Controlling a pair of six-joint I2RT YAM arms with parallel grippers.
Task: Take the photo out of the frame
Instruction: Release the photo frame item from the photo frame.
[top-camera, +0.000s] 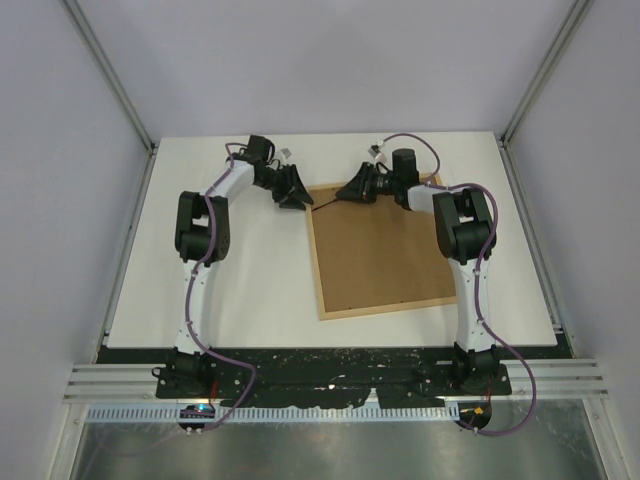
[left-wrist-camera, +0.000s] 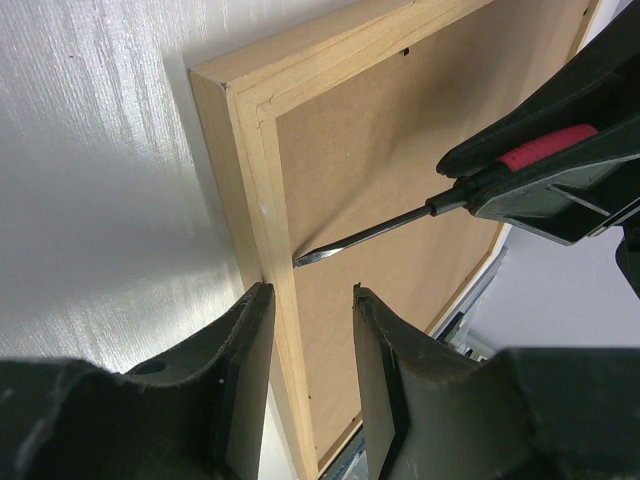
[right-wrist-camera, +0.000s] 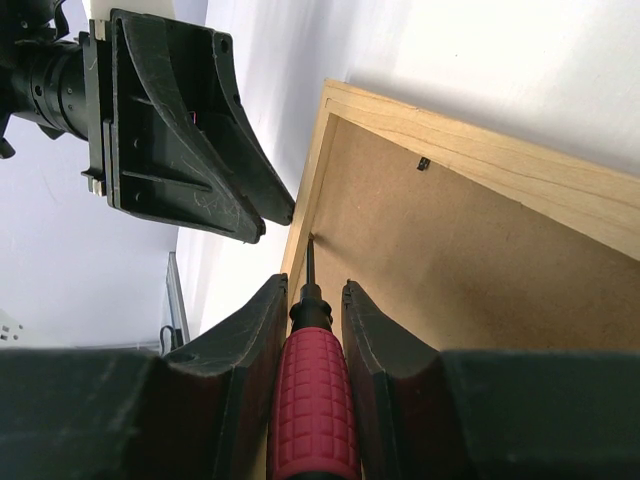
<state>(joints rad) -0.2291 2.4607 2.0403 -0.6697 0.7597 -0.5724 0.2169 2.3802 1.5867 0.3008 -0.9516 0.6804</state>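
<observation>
Fingers, left gripper (left-wrist-camera: 311, 292): parted by a narrow gap and holding nothing. They straddle the left wooden rail of the frame (top-camera: 380, 245), one finger outside the rail and the other over the brown back. Whether they touch the wood cannot be told.
Fingers, right gripper (right-wrist-camera: 310, 295): closed tight on the red ribbed handle of a screwdriver (right-wrist-camera: 310, 400), which points straight out between them.
Screwdriver tip: at the seam where the brown back meets the left rail, near the far left corner and just beyond the left fingertips.
Frame: lying flat and back up on the white table (top-camera: 250, 280), right of centre and turned slightly askew. Its light wood edge runs all round the brown panel.
Photo: not to be seen; only the back of the frame shows.
Small dark tab (right-wrist-camera: 423, 163): on the brown back just inside the far rail.
Grippers together: both meet over the far left corner of the frame, tips near each other, the left from the left side and the right from across the panel.
</observation>
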